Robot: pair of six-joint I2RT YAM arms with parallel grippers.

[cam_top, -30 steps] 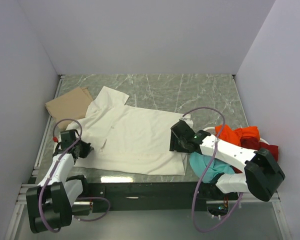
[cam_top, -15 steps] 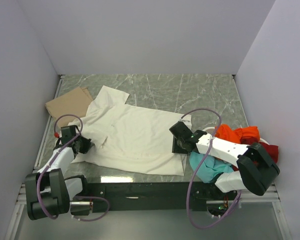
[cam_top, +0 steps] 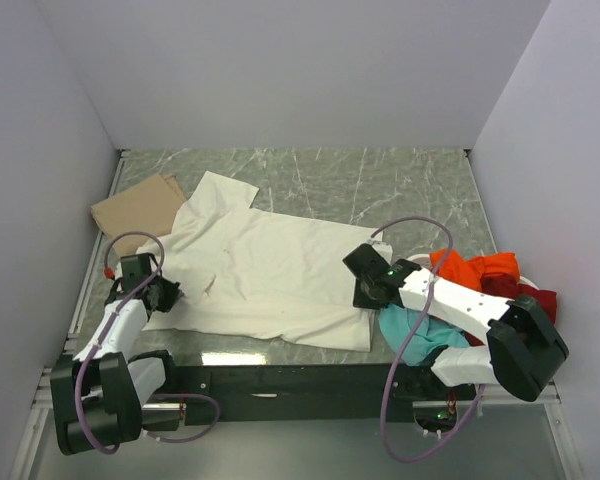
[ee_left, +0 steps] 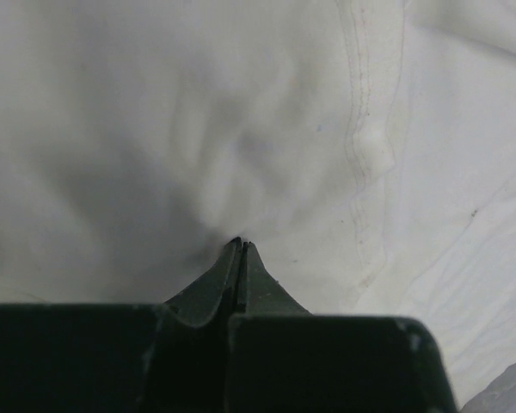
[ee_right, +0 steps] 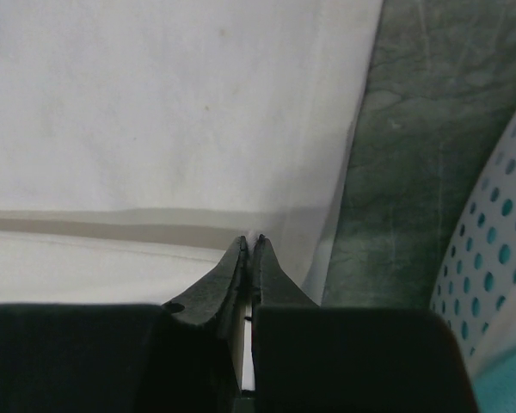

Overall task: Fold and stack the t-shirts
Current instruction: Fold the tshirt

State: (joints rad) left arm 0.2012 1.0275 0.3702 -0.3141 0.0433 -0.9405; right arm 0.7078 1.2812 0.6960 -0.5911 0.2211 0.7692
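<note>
- Tan shirt [cam_top: 138, 205]: its right edge is hidden under the cream shirt [cam_top: 270, 270].
- Teal shirt [cam_top: 435, 342] and dark red shirt [cam_top: 542, 293]: partly covered by the right arm [cam_top: 460, 305].
- Basket [ee_right: 499, 249]: cut off by the right wrist picture's edge.
- Left tool [cam_top: 165, 294]: tips too small to make out from above.

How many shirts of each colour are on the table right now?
cream shirt: 1
tan shirt: 1
orange shirt: 1
red shirt: 1
teal shirt: 1
Total: 5
</note>
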